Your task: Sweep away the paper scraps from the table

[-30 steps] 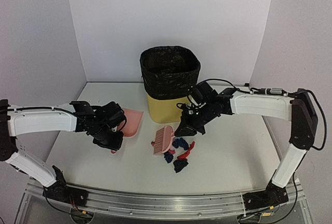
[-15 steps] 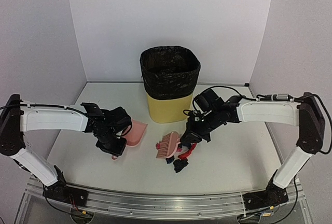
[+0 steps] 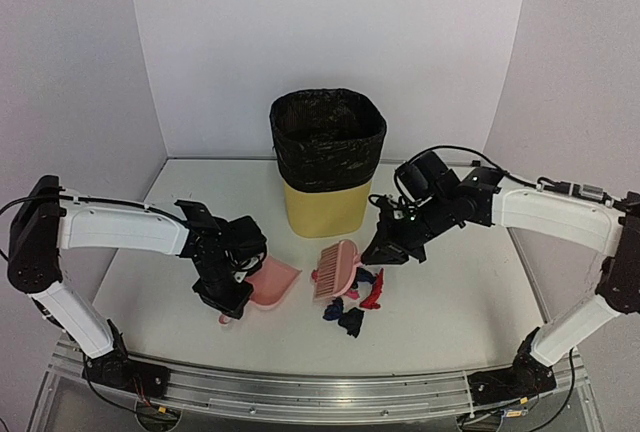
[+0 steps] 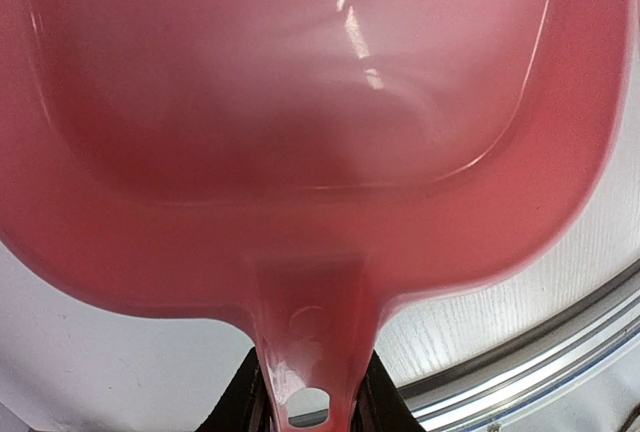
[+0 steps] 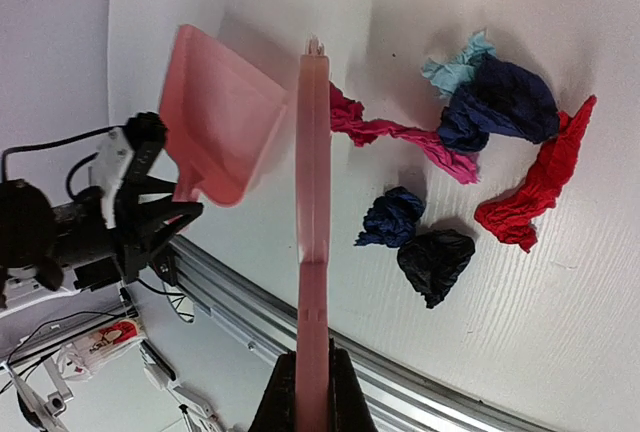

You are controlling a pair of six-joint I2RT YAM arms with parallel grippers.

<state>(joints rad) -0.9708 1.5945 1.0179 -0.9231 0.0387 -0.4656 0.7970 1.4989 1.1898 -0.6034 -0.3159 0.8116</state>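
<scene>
The paper scraps [image 3: 352,300] lie in a small heap on the table [image 3: 450,302] in front of the bin: red [image 5: 538,184], navy [image 5: 500,102], light blue [image 5: 455,64], pink [image 5: 400,134], a second navy bit [image 5: 390,217] and black [image 5: 437,262]. My right gripper [image 3: 385,250] is shut on the handle of the pink brush [image 3: 336,268], whose head stands just left of the heap. My left gripper [image 3: 228,297] is shut on the handle of the pink dustpan [image 3: 272,283], which rests left of the brush with its mouth toward the scraps. The pan [image 4: 300,82] looks empty.
A yellow bin with a black liner [image 3: 327,160] stands behind the heap at the table's middle back. White walls close the back and sides. A metal rail [image 3: 320,392] runs along the front edge.
The left gripper has carried the dustpan right and nearer, toward the heap. The right gripper has moved the brush right, and the scraps have bunched closer together.
</scene>
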